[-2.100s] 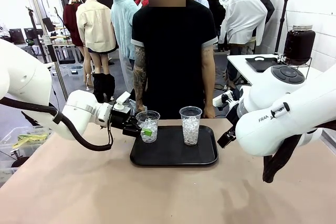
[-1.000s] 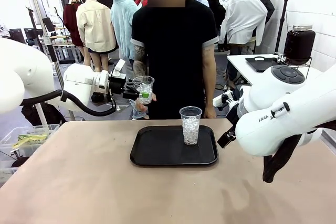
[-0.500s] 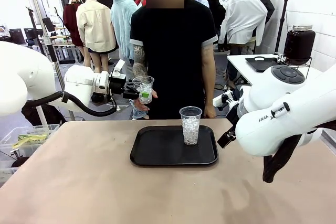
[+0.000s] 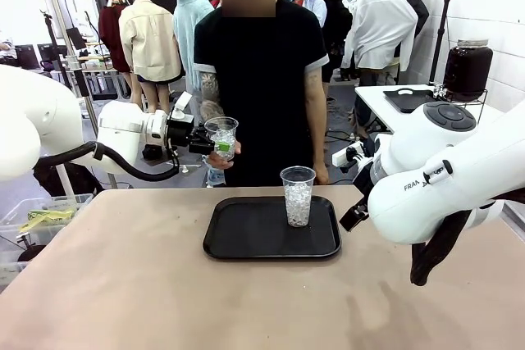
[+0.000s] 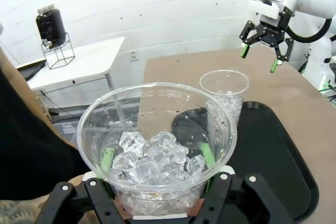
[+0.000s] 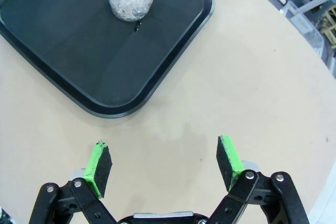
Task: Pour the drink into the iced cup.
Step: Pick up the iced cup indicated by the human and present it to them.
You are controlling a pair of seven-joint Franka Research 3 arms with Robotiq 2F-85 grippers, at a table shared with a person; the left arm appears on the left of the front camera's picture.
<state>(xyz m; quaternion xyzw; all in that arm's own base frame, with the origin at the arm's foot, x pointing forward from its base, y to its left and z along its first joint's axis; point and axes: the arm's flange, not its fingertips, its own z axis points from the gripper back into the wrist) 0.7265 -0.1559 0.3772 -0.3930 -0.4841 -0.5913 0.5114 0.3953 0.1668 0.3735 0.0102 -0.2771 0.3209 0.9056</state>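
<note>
My left gripper (image 4: pixel 207 143) is shut on a clear iced cup (image 4: pixel 222 137) and holds it upright in the air beyond the table's far edge, right by the person's hand (image 4: pixel 216 171). In the left wrist view the green pads (image 5: pixel 107 159) press this cup (image 5: pixel 157 145) from both sides, with ice cubes heaped inside. A second iced cup (image 4: pixel 297 196) stands on the black tray (image 4: pixel 246 235). The drink (image 4: pixel 467 70), almost black, fills a glass jar on a wire stand far right. My right gripper (image 6: pixel 165 163) hangs open over bare table beside the tray (image 6: pixel 63 61).
The person stands at the far edge, behind the tray. The jar's white side table (image 4: pixel 394 108) is off to the right, apart from my table. The tan tabletop (image 4: pixel 164 301) is open in front. My right arm's bulk (image 4: pixel 443 178) fills the right side.
My left gripper has lifted the iced cup off the tray and carried it up and back to the person's hand, drifting slightly left in the last second. The right arm has not moved.
</note>
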